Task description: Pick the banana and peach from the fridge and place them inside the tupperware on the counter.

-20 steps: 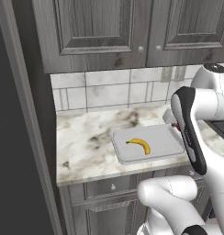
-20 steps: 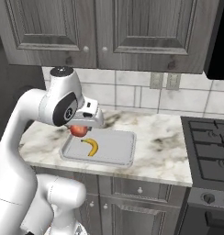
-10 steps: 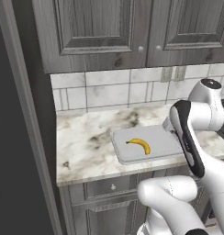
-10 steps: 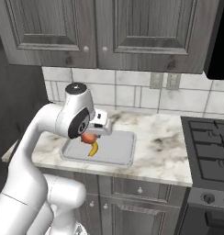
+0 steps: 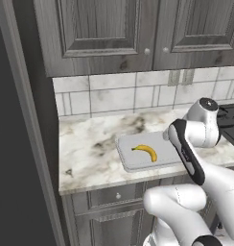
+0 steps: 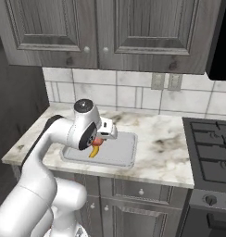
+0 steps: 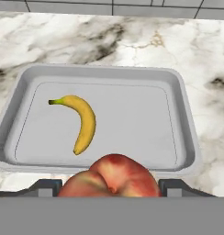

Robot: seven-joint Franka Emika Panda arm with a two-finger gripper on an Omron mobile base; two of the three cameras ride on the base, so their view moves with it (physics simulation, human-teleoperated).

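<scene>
The banana (image 7: 81, 121) lies curved in the left half of the tupperware (image 7: 187, 119), a shallow light-grey tray on the marbled counter (image 5: 90, 144). My gripper (image 7: 111, 187) is shut on the peach (image 7: 111, 178), a red-orange fruit held between the two fingertips just above the tray's near rim. From the right base view the peach (image 6: 99, 141) shows under the hand, over the banana (image 6: 93, 152) and the tupperware (image 6: 126, 162). In the left base view my arm covers the right end of the tupperware (image 5: 123, 158), with the banana (image 5: 146, 152) in plain sight. I cannot tell whether the fridge is in view.
Dark wood-grain wall cabinets (image 6: 101, 32) hang above a tiled backsplash. A black stove (image 6: 210, 152) sits right of the counter. A tall dark panel (image 5: 23, 144) borders the counter's left end. Drawers with round knobs (image 6: 141, 191) run below.
The arm has swung down and in over the tupperware, carrying the peach lower and closer to the banana. Banana and tray have stayed put.
</scene>
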